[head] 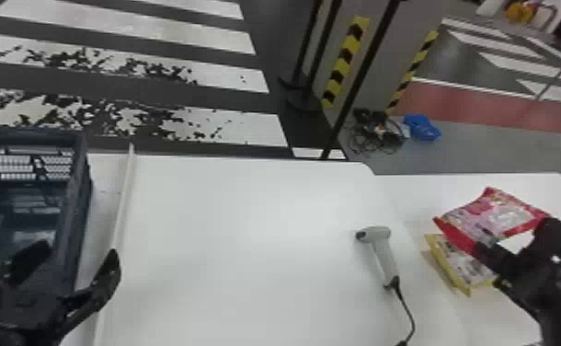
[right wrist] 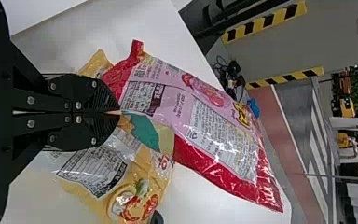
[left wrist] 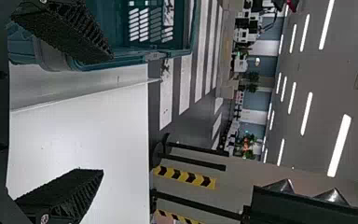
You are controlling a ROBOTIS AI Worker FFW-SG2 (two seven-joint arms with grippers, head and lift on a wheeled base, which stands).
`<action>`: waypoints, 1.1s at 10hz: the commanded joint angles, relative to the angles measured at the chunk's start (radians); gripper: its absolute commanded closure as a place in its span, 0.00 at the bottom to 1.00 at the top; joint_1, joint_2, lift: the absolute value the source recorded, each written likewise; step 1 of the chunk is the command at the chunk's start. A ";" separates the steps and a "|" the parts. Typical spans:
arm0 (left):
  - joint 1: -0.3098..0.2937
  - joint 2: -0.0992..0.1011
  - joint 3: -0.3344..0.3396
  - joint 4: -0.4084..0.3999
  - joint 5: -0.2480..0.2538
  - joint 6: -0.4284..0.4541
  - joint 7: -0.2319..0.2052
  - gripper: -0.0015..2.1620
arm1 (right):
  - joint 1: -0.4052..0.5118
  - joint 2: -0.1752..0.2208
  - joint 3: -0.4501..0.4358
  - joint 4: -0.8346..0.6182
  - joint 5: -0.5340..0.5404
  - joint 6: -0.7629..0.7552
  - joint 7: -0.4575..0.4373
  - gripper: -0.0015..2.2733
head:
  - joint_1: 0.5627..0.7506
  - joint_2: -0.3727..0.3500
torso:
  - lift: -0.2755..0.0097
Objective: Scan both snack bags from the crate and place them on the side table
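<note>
Side table (head: 408, 191) beneath; right pincer (head: 483, 251) grips red bag (head: 495, 211) by edge; left pincer (head: 78, 255) gapes.

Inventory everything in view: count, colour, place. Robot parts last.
snack bag: 1, red and pink, in right fingers over side table
snack bag: 1, yellow, on side table, partly under red one
scanner: 1, grey, main table's right part
crate: 1, dark blue, far left
divider: 1, white, beside crate
tables: 2, white, adjoining
posts: 3, black, beyond tables
cables: pile, black, floor
blue item: 1, floor
background items: several, mixed
left gripper: 1, black, by crate, open
right gripper: 1, black, shut on red bag
</note>
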 commanded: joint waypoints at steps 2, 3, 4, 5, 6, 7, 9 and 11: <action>0.003 0.003 0.001 -0.004 0.001 -0.003 0.000 0.03 | 0.000 0.005 0.001 0.002 -0.007 0.002 -0.023 0.01 | 0.70 0.03 | 0.63; 0.006 0.003 0.001 -0.007 0.001 -0.003 0.000 0.03 | 0.002 0.005 0.001 0.002 -0.012 0.002 -0.037 0.01 | 0.70 0.03 | 0.63; 0.006 0.003 0.001 -0.008 0.001 -0.003 -0.002 0.03 | 0.008 0.005 -0.002 0.000 -0.015 -0.007 -0.060 0.01 | 0.70 0.03 | 0.63; 0.010 0.003 0.003 -0.008 0.001 -0.003 -0.002 0.03 | 0.022 0.010 -0.011 -0.010 -0.032 -0.065 -0.071 0.02 | 0.70 0.03 | 0.63; 0.010 0.003 0.003 -0.010 0.001 -0.003 -0.005 0.03 | 0.063 0.027 -0.011 -0.058 -0.064 -0.160 -0.069 0.02 | 0.70 0.03 | 0.63; 0.010 0.000 0.003 -0.011 0.001 0.000 -0.005 0.03 | 0.107 0.054 -0.001 -0.139 -0.070 -0.222 -0.069 0.02 | 0.70 0.03 | 0.63; 0.010 -0.004 0.003 -0.019 -0.001 0.000 -0.005 0.03 | 0.193 0.107 0.051 -0.328 -0.068 -0.262 -0.057 0.02 | 0.70 0.03 | 0.63; 0.010 -0.005 0.006 -0.025 -0.005 0.003 -0.005 0.03 | 0.292 0.179 0.142 -0.520 -0.047 -0.271 -0.057 0.01 | 0.70 0.03 | 0.63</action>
